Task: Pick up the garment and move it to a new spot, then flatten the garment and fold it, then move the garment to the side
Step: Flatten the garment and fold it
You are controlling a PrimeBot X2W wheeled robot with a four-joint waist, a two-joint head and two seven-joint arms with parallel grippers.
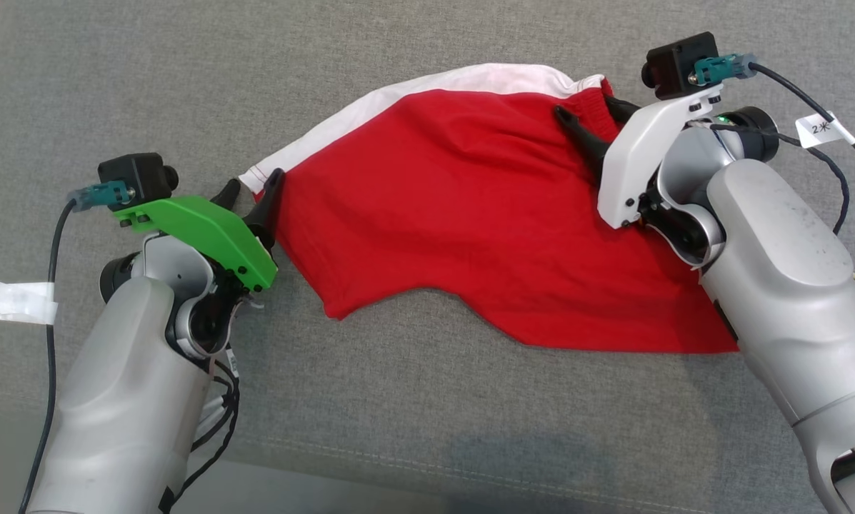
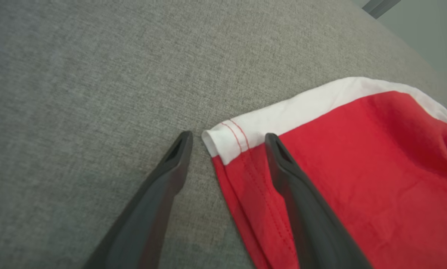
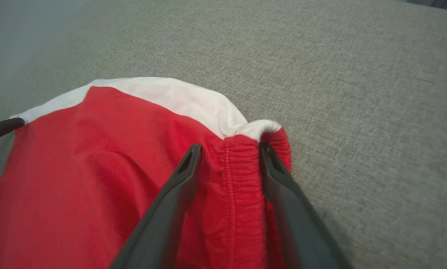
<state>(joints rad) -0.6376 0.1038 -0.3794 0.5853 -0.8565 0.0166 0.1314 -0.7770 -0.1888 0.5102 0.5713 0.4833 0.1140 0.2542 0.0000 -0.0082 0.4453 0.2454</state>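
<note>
A red garment [image 1: 456, 214] with a white band along its far edge lies spread and creased on the grey fabric surface [image 1: 427, 400]. My left gripper [image 1: 254, 180] is open at the garment's left corner. In the left wrist view that gripper [image 2: 227, 136] has one finger on the bare surface and the other on the red cloth [image 2: 357, 149], with the white hem corner between them. My right gripper [image 1: 584, 106] is at the far right corner. There the right gripper [image 3: 230, 146] stands open astride the gathered elastic waistband of the garment [image 3: 96, 157].
A strip of white tape [image 1: 13, 300] sticks to the left wrist's cable at the left edge. A black cable with a white label [image 1: 823, 130] runs from the right wrist. A stitched seam [image 1: 470, 471] crosses the surface in front of the garment.
</note>
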